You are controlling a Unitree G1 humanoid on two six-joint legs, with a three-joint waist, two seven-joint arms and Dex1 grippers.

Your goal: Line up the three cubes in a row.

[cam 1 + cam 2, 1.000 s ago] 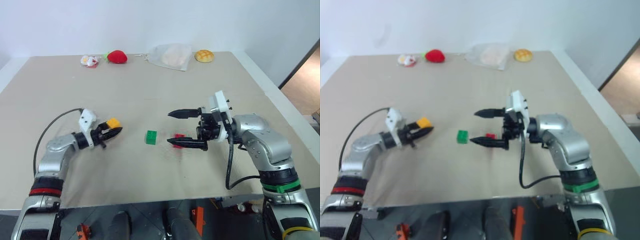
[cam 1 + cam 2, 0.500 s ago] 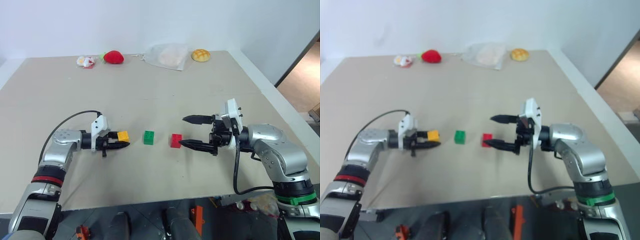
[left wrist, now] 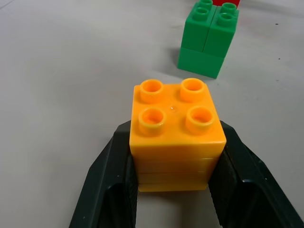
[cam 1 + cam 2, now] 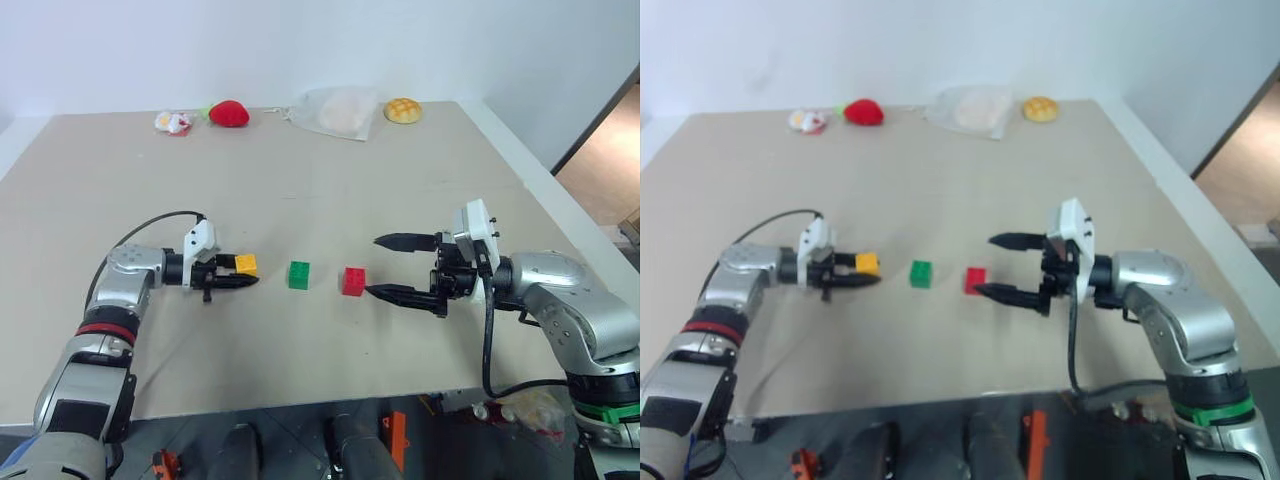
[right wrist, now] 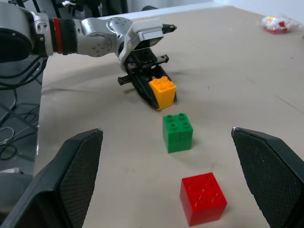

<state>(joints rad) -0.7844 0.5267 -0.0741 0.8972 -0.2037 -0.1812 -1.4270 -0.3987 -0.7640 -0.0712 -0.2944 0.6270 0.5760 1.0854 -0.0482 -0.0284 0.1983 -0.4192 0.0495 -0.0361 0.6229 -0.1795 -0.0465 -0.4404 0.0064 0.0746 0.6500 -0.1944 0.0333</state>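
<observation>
Beside the green studded plastic cube (image 4: pixel 299 275), your left gripper (image 4: pixel 243 281) clamps the yellow-orange studded plastic cube (image 4: pixel 245 265) by its flat sides (rigid, light, likely slick); right gripper (image 4: pixel 388 267) gapes beyond the red studded plastic cube (image 4: pixel 353 281).

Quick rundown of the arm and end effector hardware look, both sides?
Both arms have silver-grey metal shells with black joints. The left arm wears a red band on the forearm, the right arm a green band. Each wrist carries a white block, and a black cable loops from it along the arm. The left end effector and right end effector each have two black tapered fingers.
</observation>
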